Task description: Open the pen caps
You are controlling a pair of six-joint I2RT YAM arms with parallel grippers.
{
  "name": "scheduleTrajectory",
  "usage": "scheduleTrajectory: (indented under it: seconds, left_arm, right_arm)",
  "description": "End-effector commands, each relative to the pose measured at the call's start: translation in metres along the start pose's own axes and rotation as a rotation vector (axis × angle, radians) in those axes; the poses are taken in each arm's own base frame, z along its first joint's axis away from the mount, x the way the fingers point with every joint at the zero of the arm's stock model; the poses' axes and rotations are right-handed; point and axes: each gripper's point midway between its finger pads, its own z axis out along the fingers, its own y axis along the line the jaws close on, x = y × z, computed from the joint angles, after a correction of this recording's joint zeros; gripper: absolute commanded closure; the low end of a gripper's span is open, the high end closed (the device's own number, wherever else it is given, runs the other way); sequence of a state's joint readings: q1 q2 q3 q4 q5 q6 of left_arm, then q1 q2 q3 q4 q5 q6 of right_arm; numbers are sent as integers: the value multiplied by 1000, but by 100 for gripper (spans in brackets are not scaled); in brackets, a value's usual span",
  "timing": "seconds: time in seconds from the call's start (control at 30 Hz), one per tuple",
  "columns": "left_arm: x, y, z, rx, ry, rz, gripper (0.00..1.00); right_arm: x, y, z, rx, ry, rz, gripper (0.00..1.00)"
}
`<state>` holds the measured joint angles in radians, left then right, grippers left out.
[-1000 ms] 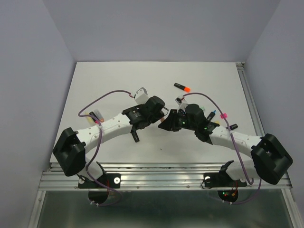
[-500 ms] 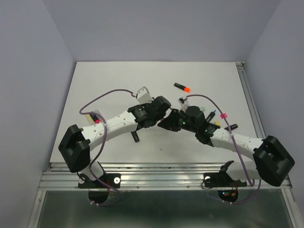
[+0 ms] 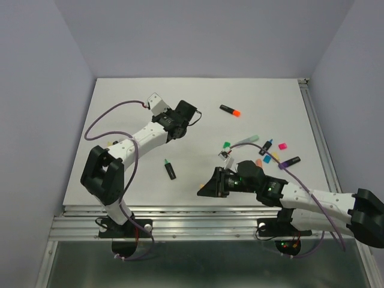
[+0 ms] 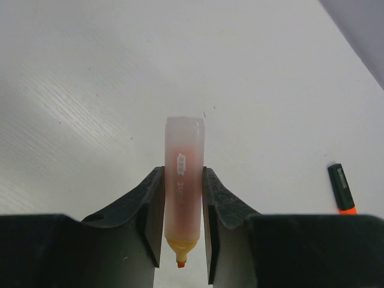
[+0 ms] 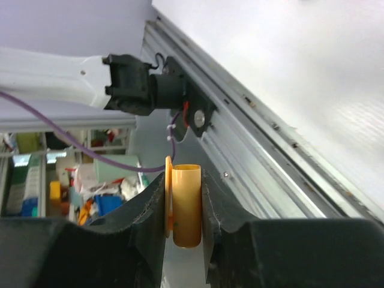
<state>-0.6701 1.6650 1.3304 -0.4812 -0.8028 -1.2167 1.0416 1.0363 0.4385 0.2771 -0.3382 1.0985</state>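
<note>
**Pen and cap held apart, one in each gripper**

From above, the left arm stretches out over the table point(image 3: 270, 102), its load hidden. Its wrist camera settles it: the left gripper point(image 4: 182, 172) is clamped on a pale orange pen barrel point(image 4: 183, 135), bare tip pointing back at the lens. The right arm lies low along the near edge, pointing left. Up close, the right gripper point(image 5: 183, 175) pinches a yellow-orange cap point(image 5: 186, 216). A loose green cap point(image 3: 226, 145) lies right of centre.
</note>
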Motion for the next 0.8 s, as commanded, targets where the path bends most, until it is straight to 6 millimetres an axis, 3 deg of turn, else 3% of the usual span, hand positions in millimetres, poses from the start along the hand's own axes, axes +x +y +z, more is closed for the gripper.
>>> scheduleTrajectory:
  seconds: [0.0,0.03,0.07,0.1,0.17,0.33,0.5,0.77]
  left_arm:
    - [-30,12,-17,58,-45,46,100]
    - [-32,11,-18,88,-39,46,100]
    - [-30,23,-17,103,-6,86,100]
    - [-19,28,-14,113,20,127,100]
    - [-24,35,-18,157,35,143,100]
    - [-8,88,-13,81,82,221,100]
    - [-1,114,-1,16,90,254,100]
    - [11,121,13,-8,124,290,98]
  right_arm:
    - [-37,-27,-14,208,-185,-62,99]
    - [-42,-43,-22,290,-203,-66,99]
    - [-61,-53,-30,344,-270,-64,99]
    - [-62,-60,-34,379,-279,-80,99]
    - [-85,-88,-52,499,-346,-76,99]
    - [-125,-160,-97,815,-460,-36,99]
    - [-146,-186,-116,1008,-514,-75,99]
    - [-162,-201,-127,1121,-527,-98,96]
